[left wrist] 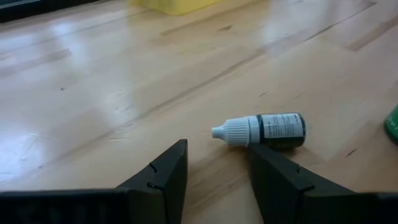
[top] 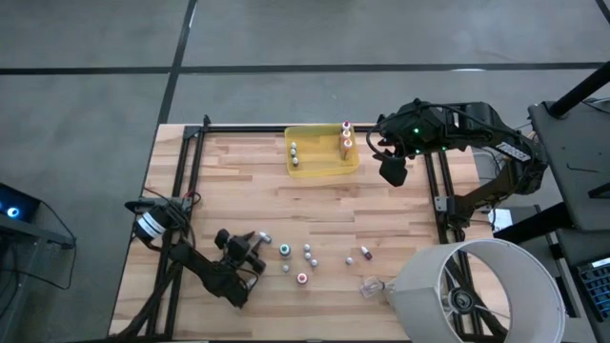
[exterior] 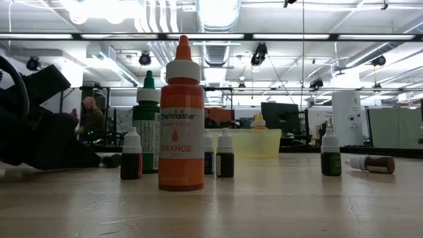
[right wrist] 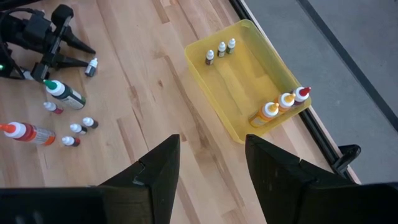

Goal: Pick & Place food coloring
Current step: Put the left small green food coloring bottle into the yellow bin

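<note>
**Left pincer low beside a toppled bottle; right pincer above the tray**

The left pincer (left wrist: 214,186) sits low over the worktop (top: 238,181), its two dark fingers (left wrist: 163,180) spread apart with bare wood between them and nothing gripped. Just beyond the fingertips lies a small dark bottle (left wrist: 264,130) on its side, white cap pointing away from the green bottle's edge (left wrist: 392,123) that shows nearby. The bottle touches neither finger as far as the wrist view shows.

Taking the yellow tray (top: 324,170) as the landmark: the left pincer (top: 255,243) is well away from it, at the near-left part of the worktop. The loose food coloring bottles (top: 307,255) stand and lie scattered just to the right of that pincer, all well clear of the tray. In the low view a large orange bottle (exterior: 182,119) stands upright in front, a tall green-capped bottle (exterior: 147,125) behind it, and small dark bottles (exterior: 225,153) around them; one brown bottle (exterior: 371,164) lies flat farther right.

The right pincer (right wrist: 208,165) hangs above the worktop just beside the tray, fingers partly open and empty. Inside the tray, three small white-capped bottles (right wrist: 221,50) stand in a row at one end, and three larger bottles (right wrist: 283,104) with orange and red caps lean together in the opposite corner.

The clear glass base of a lamp shows far from the tray, beside its large white shade (top: 477,291).
</note>
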{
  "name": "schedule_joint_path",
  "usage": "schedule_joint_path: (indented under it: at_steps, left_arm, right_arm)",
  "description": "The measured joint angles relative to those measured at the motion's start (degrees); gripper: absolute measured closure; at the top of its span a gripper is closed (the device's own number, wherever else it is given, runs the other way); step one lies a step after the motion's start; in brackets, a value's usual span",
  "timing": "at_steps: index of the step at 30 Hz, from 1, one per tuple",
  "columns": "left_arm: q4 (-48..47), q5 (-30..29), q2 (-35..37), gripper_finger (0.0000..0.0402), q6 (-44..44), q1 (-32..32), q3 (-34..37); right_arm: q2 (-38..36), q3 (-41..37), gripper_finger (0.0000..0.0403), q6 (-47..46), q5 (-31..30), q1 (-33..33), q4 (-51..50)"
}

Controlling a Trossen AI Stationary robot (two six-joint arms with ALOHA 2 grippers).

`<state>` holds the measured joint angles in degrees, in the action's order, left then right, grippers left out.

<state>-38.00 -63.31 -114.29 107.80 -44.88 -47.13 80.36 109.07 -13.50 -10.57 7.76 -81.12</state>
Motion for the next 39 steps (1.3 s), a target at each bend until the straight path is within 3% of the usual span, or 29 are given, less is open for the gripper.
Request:
schedule_joint_path:
  at_steps: [13, 32, 39]
  left_arm:
    - [1.9, -1.6, 5.3, 0.0262, -2.7, -0.2, 3.9]
    - [28.4, 0.9, 17.8, 0.0262, -27.3, -0.2, 18.1]
    - [41.2, 3.1, 19.2, 0.0262, -38.8, -0.1, 22.5]
  right_arm:
    - [0.2, 0.0, 0.0229, 0.2, 0.0, 0.0, 0.7]
    - [0.9, 0.0, 0.0229, 1.7, 0.0, 0.0, 0.9]
    - [0.9, 0.0, 0.0229, 1.7, 0.0, 0.0, 0.9]
